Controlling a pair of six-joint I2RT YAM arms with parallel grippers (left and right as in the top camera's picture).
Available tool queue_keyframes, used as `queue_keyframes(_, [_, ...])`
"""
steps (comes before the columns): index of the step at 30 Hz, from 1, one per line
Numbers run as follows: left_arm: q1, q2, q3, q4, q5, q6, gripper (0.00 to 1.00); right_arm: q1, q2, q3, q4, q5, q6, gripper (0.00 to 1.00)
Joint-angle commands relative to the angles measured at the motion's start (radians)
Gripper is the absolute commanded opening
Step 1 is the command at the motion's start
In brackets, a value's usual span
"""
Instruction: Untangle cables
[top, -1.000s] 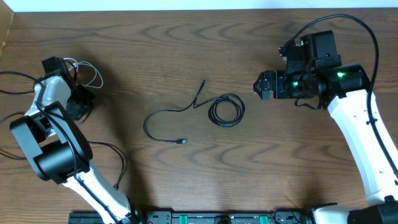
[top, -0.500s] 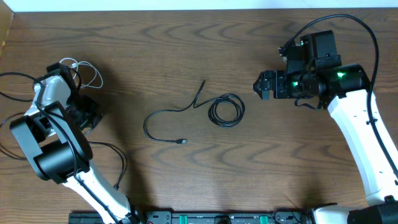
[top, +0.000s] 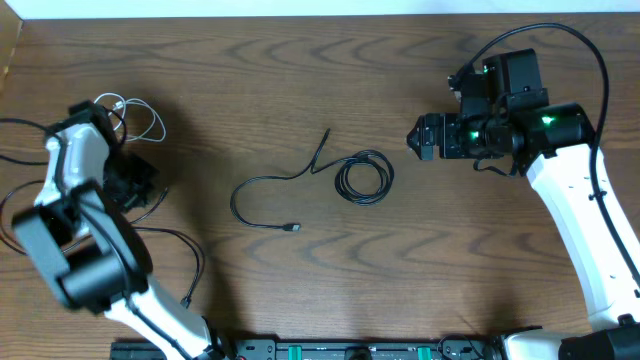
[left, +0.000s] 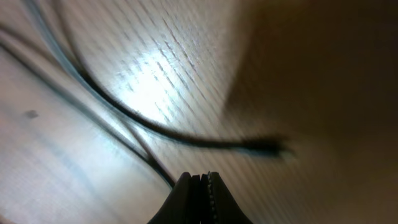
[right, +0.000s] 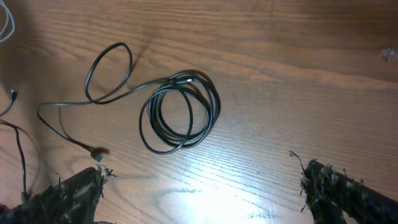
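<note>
Between my wide-spread right gripper (right: 202, 171) and the coiled black cable (right: 180, 112), the table (right: 280, 93) is bare wood I can pass over. My left gripper (left: 200, 177), tips together, is hemmed in by a black cord (left: 186, 134) just ahead and white loops (top: 140, 115) nearby.

Brown wooden table, brightly lit.

The table (top: 250, 90) fills almost the whole overhead view, its top dark brown with a strong wavy grain running across its width. A pale white strip (top: 300, 8) borders its far edge. Glare (right: 186, 202) whitens the smooth wood in the right wrist view. The left wrist view shows a second bright patch (left: 146, 78) beside deep shadow (left: 323, 93).
</note>
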Motion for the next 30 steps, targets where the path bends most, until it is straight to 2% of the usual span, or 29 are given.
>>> queue_keyframes(1, [0.0,-0.162,0.002,-0.033,0.139,0.009,0.08,0.022,0.008,0.001,0.003,-0.003,0.011,0.99])
queue_keyframes(3, [-0.001,-0.234,0.002,-0.059,0.269,0.024,0.07,0.029,0.009,0.001,0.01,-0.004,0.011,0.99])
queue_keyframes(6, [-0.026,-0.317,0.002,-0.074,0.46,0.121,0.08,0.045,0.013,0.001,0.026,-0.004,0.011,0.99])
queue_keyframes(7, [-0.041,-0.335,0.002,-0.077,0.496,0.145,0.14,0.055,0.016,0.001,0.037,-0.004,0.011,0.99])
queue_keyframes(10, [-0.112,-0.371,0.002,-0.095,0.514,0.166,0.49,0.091,0.035,0.001,0.078,-0.003,0.011,0.99])
queue_keyframes(12, [-0.179,-0.369,0.002,-0.117,0.477,0.166,0.88,0.138,0.069,0.001,0.126,-0.003,0.011,0.99])
queue_keyframes(16, [-0.248,-0.359,0.001,-0.122,0.327,0.148,0.88,0.193,0.138,0.001,0.201,-0.042,0.022,0.99])
queue_keyframes(19, [-0.261,-0.357,0.002,-0.141,0.23,0.059,0.89,0.227,0.2,0.001,0.221,-0.044,0.0,0.99])
queue_keyframes(24, [-0.26,-0.357,0.001,-0.151,0.221,0.053,0.91,0.245,0.285,0.001,0.118,0.06,0.056,0.99])
queue_keyframes(27, [-0.26,-0.357,0.001,-0.151,0.221,0.053,0.91,0.237,0.315,0.001,0.051,0.064,0.127,0.99])
queue_keyframes(30, [-0.26,-0.357,0.002,-0.151,0.221,0.053,0.92,0.232,0.32,0.001,-0.019,0.071,0.129,0.99])
